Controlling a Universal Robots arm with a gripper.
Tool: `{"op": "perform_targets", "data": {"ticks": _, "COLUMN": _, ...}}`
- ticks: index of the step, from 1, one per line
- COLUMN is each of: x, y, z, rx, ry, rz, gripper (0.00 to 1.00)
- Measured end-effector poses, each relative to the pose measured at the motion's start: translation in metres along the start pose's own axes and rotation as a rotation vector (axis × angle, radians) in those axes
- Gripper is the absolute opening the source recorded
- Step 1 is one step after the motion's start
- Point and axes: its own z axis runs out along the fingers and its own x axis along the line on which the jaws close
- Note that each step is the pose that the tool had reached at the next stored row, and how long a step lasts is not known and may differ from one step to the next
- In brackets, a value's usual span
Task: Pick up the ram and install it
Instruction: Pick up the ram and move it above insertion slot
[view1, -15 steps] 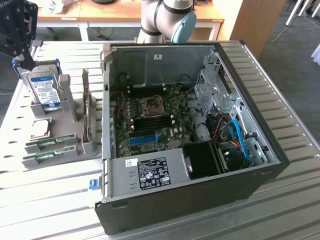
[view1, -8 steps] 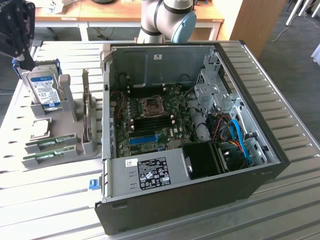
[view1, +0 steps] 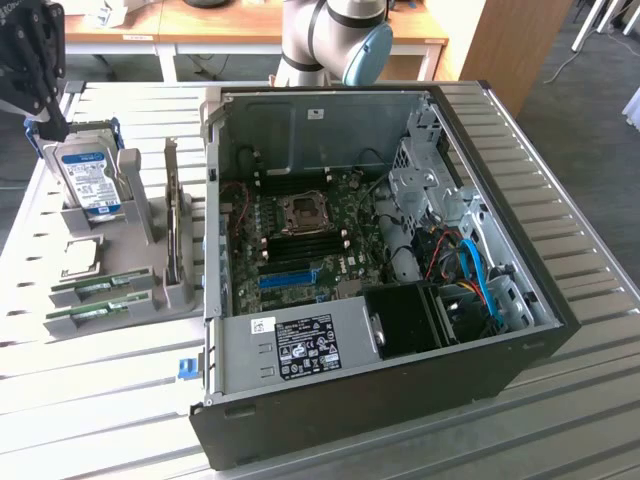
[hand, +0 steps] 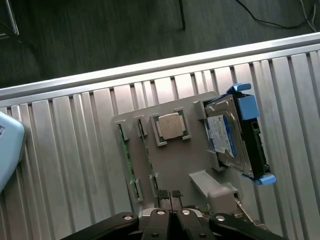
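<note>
Two ram sticks, thin green boards, lie on edge in slots of a grey holder (view1: 140, 290); one ram stick (view1: 100, 286) sits just behind the other ram stick (view1: 95, 313). In the wrist view the same two are the ram stick (hand: 124, 155) and the ram stick (hand: 147, 156). My gripper (view1: 55, 128) hangs high over the far left of the table, above the hard drive end of the holder. In the wrist view the gripper (hand: 170, 196) has its fingers pressed together with nothing between them.
The holder also carries a blue-labelled hard drive (view1: 88, 180) and a square silver processor (view1: 82, 255). An open computer case (view1: 400, 400) lies in the middle of the slatted metal table, its motherboard (view1: 300, 235) exposed. The arm's base (view1: 330, 40) stands behind the case.
</note>
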Motion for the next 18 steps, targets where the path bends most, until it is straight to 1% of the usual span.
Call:
{"op": "perform_targets", "data": {"ticks": 8, "x": 0.0, "y": 0.0, "z": 0.0001, "rx": -0.0024, "ry": 0.0049, "rz": -0.109, "gripper": 0.11}}
{"op": "perform_targets", "data": {"ticks": 18, "x": 0.0, "y": 0.0, "z": 0.0011, "rx": -0.0026, "ry": 0.005, "rz": -0.114, "gripper": 0.11}}
